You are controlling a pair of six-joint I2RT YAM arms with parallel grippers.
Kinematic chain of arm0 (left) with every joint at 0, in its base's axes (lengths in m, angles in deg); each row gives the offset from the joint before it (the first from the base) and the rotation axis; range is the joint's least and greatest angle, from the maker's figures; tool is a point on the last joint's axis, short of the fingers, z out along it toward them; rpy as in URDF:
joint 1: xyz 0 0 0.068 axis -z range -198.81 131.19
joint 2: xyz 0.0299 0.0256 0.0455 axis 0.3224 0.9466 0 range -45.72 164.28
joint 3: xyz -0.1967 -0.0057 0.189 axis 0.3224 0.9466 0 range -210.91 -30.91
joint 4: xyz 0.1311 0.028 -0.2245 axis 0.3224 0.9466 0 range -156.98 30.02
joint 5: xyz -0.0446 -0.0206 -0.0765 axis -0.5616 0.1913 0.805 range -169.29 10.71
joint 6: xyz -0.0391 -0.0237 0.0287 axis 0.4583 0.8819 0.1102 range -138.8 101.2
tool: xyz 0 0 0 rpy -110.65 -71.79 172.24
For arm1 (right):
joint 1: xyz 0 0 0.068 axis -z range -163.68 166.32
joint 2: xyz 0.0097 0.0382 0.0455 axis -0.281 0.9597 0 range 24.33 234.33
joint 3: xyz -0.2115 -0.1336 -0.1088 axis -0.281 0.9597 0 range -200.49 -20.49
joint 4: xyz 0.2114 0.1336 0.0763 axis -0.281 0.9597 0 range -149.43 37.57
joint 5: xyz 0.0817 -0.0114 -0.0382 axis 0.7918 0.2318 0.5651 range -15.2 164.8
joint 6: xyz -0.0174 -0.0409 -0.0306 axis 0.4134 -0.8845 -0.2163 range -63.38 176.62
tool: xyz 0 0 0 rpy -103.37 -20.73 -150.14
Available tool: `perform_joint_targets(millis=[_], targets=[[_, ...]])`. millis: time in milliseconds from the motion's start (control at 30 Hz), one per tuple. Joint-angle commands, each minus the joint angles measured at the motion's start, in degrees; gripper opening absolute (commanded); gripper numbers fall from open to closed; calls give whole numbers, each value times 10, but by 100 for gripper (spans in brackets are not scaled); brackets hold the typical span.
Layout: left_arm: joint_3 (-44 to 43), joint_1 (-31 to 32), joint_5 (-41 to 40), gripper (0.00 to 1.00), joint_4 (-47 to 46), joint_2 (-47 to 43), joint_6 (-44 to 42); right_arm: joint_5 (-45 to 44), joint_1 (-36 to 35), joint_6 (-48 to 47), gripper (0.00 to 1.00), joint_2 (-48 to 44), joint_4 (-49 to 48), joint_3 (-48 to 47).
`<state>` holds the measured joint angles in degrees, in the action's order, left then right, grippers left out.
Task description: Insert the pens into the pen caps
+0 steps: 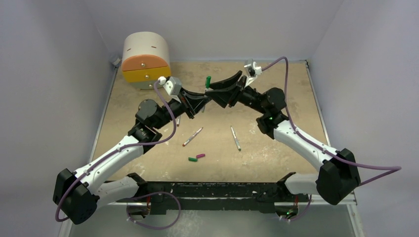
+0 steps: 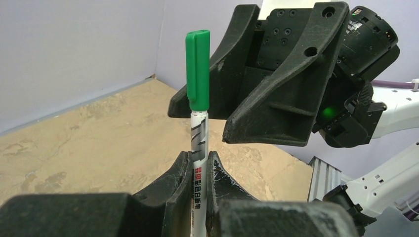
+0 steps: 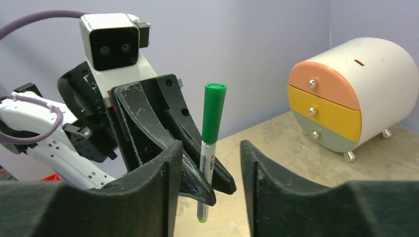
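Lilac walls close round a sandy tabletop (image 1: 276, 158). Above its far middle, a pen (image 2: 199, 143) stands upright wearing a green cap (image 2: 197, 69), clenched on its barrel by the left pincer (image 2: 199, 170), likely so the cap could be pushed straight down. Just beside the cap, not touching, the right pincer (image 3: 208, 150) is spread wide. Both arms reach inward, elbows bent outward, wrists meeting.

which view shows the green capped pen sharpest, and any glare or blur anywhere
left wrist is sharpest: green cap and pen lettering crisp, left gripper close and slightly soft; right wrist: pen sharp too, right gripper blurred in the foreground; top external: even light, no glare, pen tiny.
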<state>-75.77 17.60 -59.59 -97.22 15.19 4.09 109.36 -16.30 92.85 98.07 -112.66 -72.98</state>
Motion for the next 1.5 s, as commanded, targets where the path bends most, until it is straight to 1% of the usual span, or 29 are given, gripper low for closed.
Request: perform_joint_targets(millis=[0, 100, 367, 667, 700, 767, 800, 900, 1000, 1200, 1367, 1467], targets=[[-29, 0, 2, 0, -11, -6, -13, -8, -3, -23, 52, -11, -5, -25], [-28, -1, 6, 0, -11, -5, -14, -9, -3, -23, 55, -3, -5, -49], [-27, 0, 12, 0, 0, -1, -20, -13, -3, -29, 55, 22, 7, -93], [-32, -1, 13, 0, 6, -10, -29, -6, -3, -19, 46, 41, 19, -102], [-32, 0, 12, 0, 5, -12, -29, -5, -3, -19, 45, 41, 20, -102], [-32, 0, 12, 0, 6, -11, -30, -4, -3, -19, 37, 41, 21, -102], [-33, 0, 12, 0, 5, -10, -30, -4, -3, -19, 32, 41, 21, -102], [-33, 0, 14, 0, 4, -7, -30, -3, -3, -16, 13, 41, 21, -103], [-32, 0, 16, 0, 4, -4, -34, 2, -3, -13, 0, 41, 19, -101], [-33, 0, 3, 0, -7, -10, -41, 17, -3, -2, 0, 43, 15, -87], [-53, -1, -16, 0, -5, -13, -55, 35, -4, -14, 0, 44, 55, -86], [-68, 0, -24, 0, -6, -7, -54, 45, -4, -13, 0, 41, 56, -68]])
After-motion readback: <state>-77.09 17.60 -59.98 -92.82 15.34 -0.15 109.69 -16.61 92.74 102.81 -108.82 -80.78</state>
